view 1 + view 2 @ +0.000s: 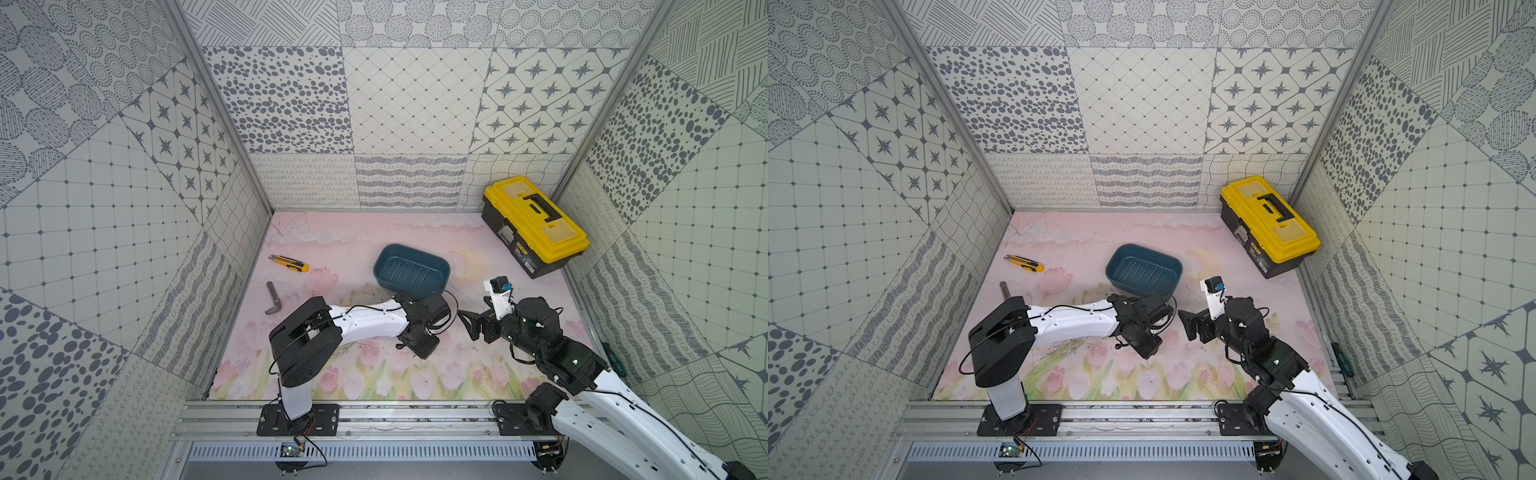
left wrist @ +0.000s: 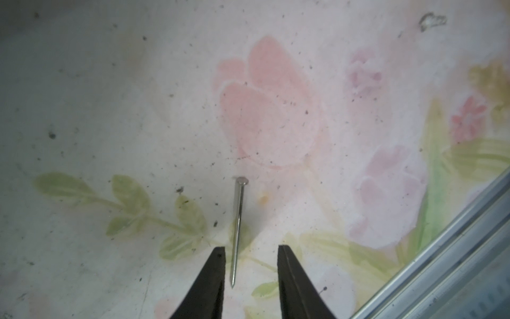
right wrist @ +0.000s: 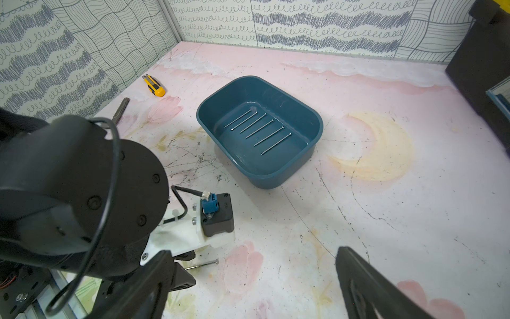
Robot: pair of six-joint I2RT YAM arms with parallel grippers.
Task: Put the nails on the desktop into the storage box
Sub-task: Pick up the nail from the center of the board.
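left tool: low over the desk, jaws apart with a clear gap, nothing pinched yet
loose nail: flat on the desk, point end between the two jaws and nearer one of them, head out in front; touching neither, as far as can be told
right tool: raised off the desk near the left tool, jaws spread wide, empty
box: upright on the desk just beyond both tools, near the loose nail but not touching it
stored nails: six, side by side in a slanted row on the box floor
done: most of the job, judging by the six already inside
left: pinch the loose nail, lift it, carry it over the rim, let go
other loose nails: none seen, though parts of the desk sit hidden under the arms
stage: probably the last pick, right at the grasp
risk: thin nail lying off centre, liable to roll or slip as the jaws meet
not for the box: knife, bent bar, toolbox, all well apart from it
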